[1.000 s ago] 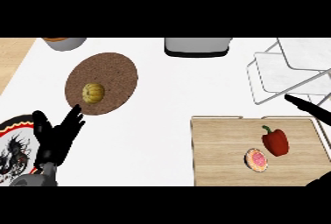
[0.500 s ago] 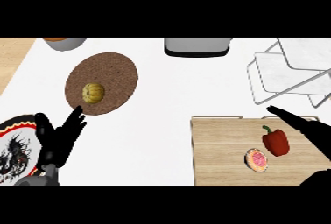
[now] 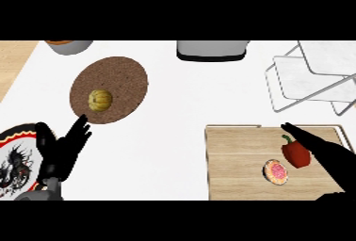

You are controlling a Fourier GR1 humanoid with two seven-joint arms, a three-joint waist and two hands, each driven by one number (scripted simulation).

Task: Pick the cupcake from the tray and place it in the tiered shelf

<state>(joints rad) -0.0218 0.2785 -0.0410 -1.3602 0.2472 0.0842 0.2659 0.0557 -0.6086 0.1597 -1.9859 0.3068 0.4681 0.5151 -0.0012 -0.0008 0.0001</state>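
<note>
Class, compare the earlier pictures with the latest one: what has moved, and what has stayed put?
The right hand has slid leftward over the wooden tray, fingers straight, nearing the red pepper; it holds nothing. The cupcake, the left hand and the tiered shelf are unchanged.

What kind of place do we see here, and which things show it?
Most likely a kitchen counter. On the white countertop a wooden tray holds a red pepper and a cupcake, and a white tiered shelf stands behind the tray.
</note>
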